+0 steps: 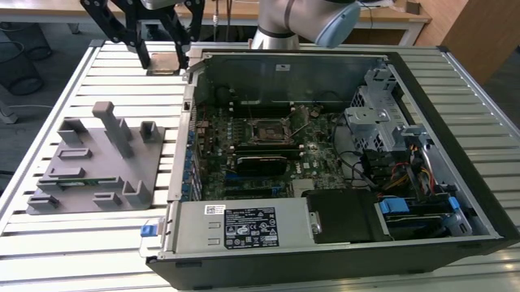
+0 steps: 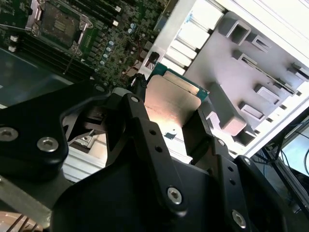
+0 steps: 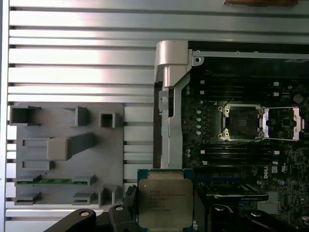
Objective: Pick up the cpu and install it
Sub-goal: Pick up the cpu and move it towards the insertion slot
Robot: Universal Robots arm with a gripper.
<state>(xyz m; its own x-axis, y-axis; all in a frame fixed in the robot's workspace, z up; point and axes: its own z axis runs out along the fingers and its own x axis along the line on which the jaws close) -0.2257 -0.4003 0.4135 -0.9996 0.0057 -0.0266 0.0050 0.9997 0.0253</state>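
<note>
The cpu (image 1: 165, 62), a small flat square chip with a pale metal top, hangs above the slatted table beside the open computer case's far corner, toward the exterior view's left. My gripper (image 1: 162, 63) is shut on it, one black finger on each side. Both wrist views show the cpu (image 3: 165, 203) (image 2: 171, 104) held between the fingers (image 2: 205, 130). The motherboard socket (image 1: 266, 129) (image 3: 240, 122) (image 2: 60, 24) lies inside the case with its metal cover (image 3: 282, 123) flipped open and nothing in it.
A grey plastic tray (image 1: 89, 164) (image 3: 108, 159) sits on the table at the exterior view's left, with a green memory stick (image 1: 81, 180) (image 3: 55, 181) in one slot. The case's metal wall (image 3: 169, 96) stands between tray and motherboard. A drive cage (image 1: 374, 115) and cables fill the case's right side.
</note>
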